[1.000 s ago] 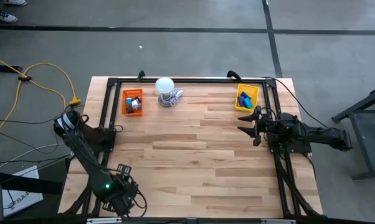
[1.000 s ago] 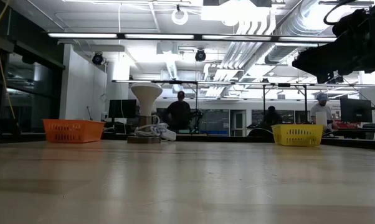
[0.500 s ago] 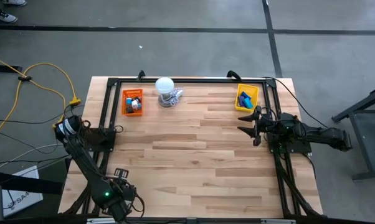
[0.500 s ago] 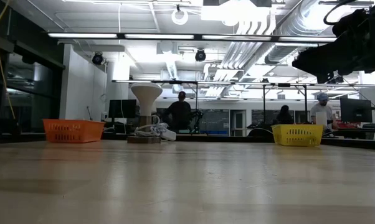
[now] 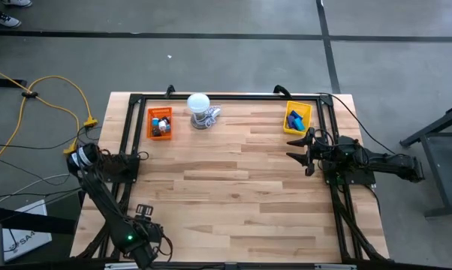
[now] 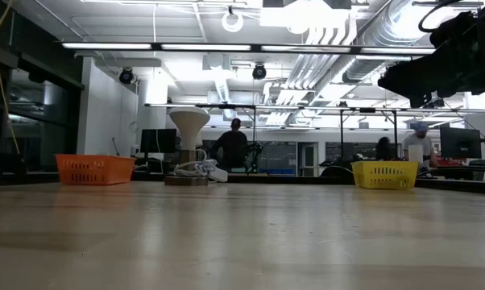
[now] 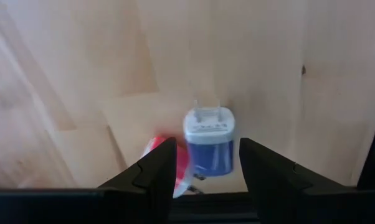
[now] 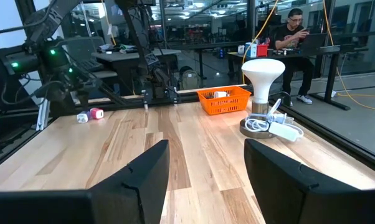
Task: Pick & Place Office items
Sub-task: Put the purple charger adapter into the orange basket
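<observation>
In the left wrist view a small blue-and-white plug block (image 7: 210,142) lies flat on the wood, with a red bit (image 7: 164,158) beside it. My left gripper (image 7: 207,149) (image 5: 141,213) is open at the table's near left corner, a finger on either side of the block. The right wrist view shows the red bit (image 8: 96,113) and a white bit (image 8: 82,117) far off. More blue pieces (image 5: 296,117) lie in the yellow tray (image 5: 285,124). My right gripper (image 5: 298,147) (image 8: 206,149) waits open at the right side, above the table.
An orange tray (image 5: 150,124) with small pieces and a white round-topped object (image 5: 200,109) with a coiled cord stand near the far edge. A black frame (image 5: 226,97) runs along the table's sides. Bare wood (image 5: 226,180) spreads across the middle. People show in the room behind.
My left arm has swung a little toward the table's near left corner and carried its gripper with it. My right arm has kept still. A person in the room behind has walked to the right.
</observation>
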